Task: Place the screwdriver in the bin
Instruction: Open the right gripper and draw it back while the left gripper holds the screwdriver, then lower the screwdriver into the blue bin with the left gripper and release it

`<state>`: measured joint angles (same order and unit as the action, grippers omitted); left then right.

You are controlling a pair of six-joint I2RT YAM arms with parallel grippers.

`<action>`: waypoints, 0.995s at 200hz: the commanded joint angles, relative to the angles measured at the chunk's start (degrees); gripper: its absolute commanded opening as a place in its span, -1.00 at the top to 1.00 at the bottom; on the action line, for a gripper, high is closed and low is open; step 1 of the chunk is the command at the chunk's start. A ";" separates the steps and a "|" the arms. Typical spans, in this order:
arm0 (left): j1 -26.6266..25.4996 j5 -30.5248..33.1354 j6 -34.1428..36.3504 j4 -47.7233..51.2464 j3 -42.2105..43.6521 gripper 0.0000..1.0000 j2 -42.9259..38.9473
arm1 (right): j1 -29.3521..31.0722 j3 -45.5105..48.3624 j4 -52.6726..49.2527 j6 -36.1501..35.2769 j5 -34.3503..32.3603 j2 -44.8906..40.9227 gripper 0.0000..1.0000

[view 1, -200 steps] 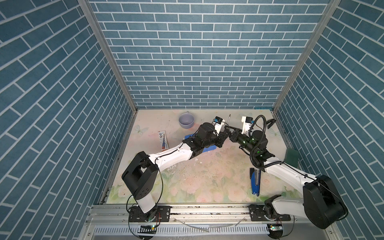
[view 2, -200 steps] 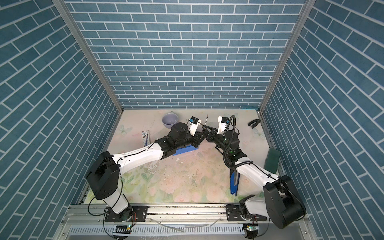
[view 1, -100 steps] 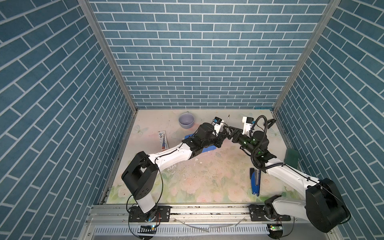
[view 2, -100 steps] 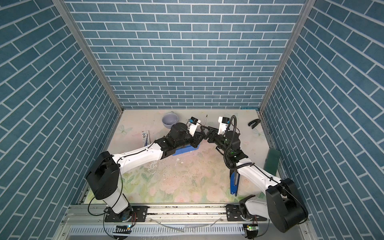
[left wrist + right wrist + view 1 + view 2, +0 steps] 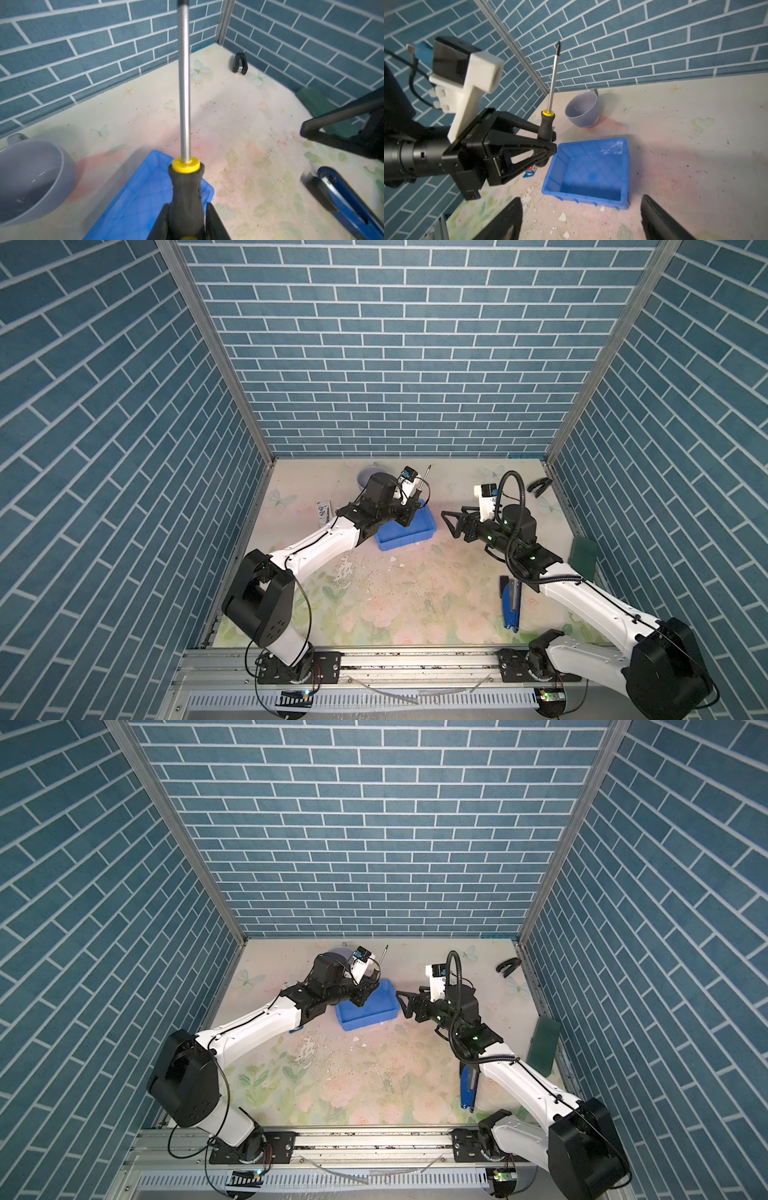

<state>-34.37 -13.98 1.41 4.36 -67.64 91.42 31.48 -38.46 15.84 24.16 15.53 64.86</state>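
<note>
The left gripper (image 5: 548, 143) is clamping its jaws narrow on the black lower handle of the screwdriver (image 5: 546, 122), holding the tool nearly upright, the yellow collar sitting just above the grip and the thin shaft rising from it with a slight lean. Straight below the claw the bin (image 5: 592, 140) is lying empty, and the claw is hovering over its corner on the cup (image 5: 582, 112) side rather than over its middle; in the left wrist view blue floor is showing under the handle, yet whether the butt is standing fully inside the rim line cannot be told. So the screwdriver is sitting above the bin, raised off its floor, its long axis standing almost square to that floor instead of running along the bin's length. The coming move is probably turning on this: the left gripper, being the carrier and plainly the nearer one, is likely needing to shift a little toward the bin's middle and tip the shaft down along the long side before letting go, since an upright drop is risking a topple over the low rim. Beyond the bin, on the side away from the cup, the right gripper (image 5: 448, 524) is waiting with jaws spread wide and nothing between them, near the bin but not touching it
</note>
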 commanded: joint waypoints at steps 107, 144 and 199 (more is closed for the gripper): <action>2.11 7.33 28.64 34.43 -19.14 1.00 16.65 | 8.20 -2.01 -4.63 -12.55 -6.44 5.39 -0.79; 2.11 9.45 31.20 35.23 -21.26 1.00 21.63 | 8.23 -1.28 -4.67 -12.91 -6.66 4.77 -0.80; 2.24 10.19 32.57 37.21 -27.03 1.00 29.01 | 8.25 -0.06 -4.67 -12.74 -6.69 4.24 -0.81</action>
<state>-32.42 -4.67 32.23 38.98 -91.33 118.15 39.48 -39.81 11.11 13.41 9.63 70.28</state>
